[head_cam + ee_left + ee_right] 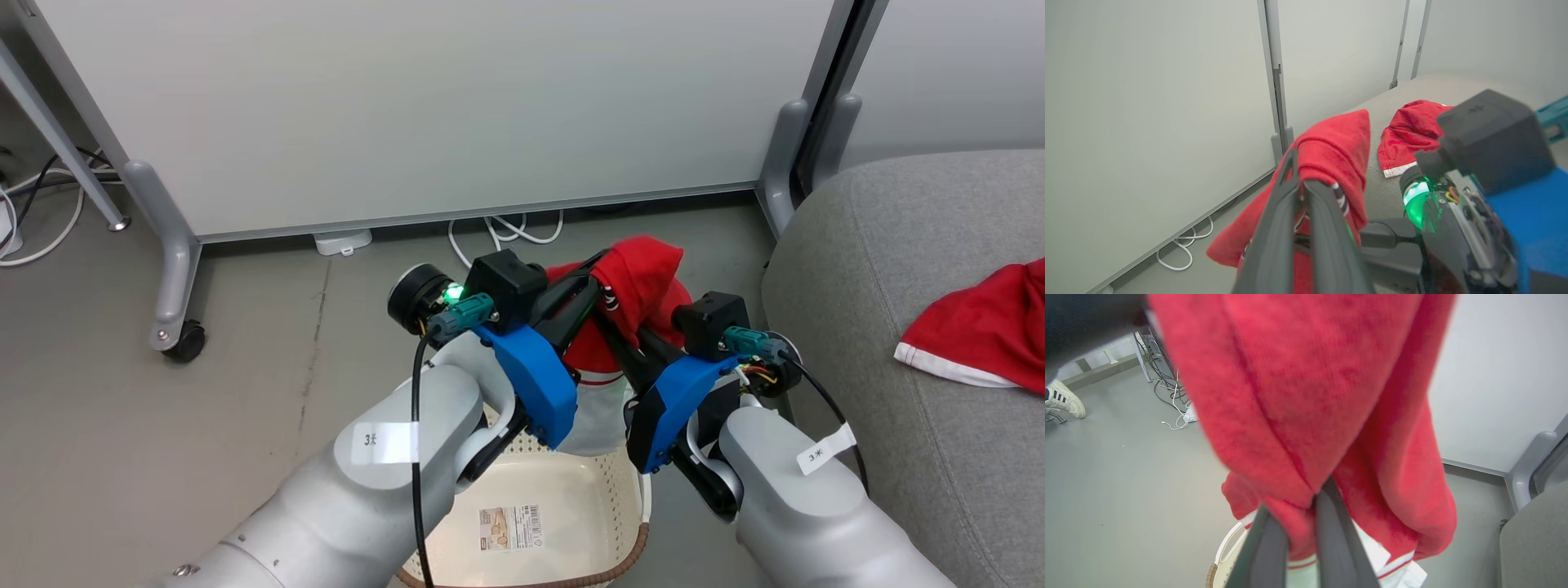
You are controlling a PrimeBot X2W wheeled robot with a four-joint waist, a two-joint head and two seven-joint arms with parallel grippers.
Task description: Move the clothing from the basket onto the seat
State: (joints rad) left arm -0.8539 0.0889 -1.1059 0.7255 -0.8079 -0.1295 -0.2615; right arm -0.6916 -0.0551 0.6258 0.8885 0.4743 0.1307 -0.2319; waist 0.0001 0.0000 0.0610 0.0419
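Observation:
One piece of the clothing [649,273], bright red with a white inner layer, hangs bunched above the basket [629,482]. My left gripper [602,273] is shut on its upper fold, and the left wrist view shows the fingers [1290,204] pinching the red cloth [1335,147]. From the right, my right gripper [611,317] is shut on the same garment, whose fabric [1310,396] is wedged between its fingers [1331,531]. A second red garment with white trim [984,327] lies on the grey seat [882,269], also seen on the seat [1400,98] as a red heap [1410,130].
The cream basket's floor carries a paper label [510,527]. White partition panels on wheeled feet [175,327] stand behind, with cables [506,233] on the floor. A person's shoe [1061,400] is at the far left of the right wrist view. The basket rim [1216,567] lies below.

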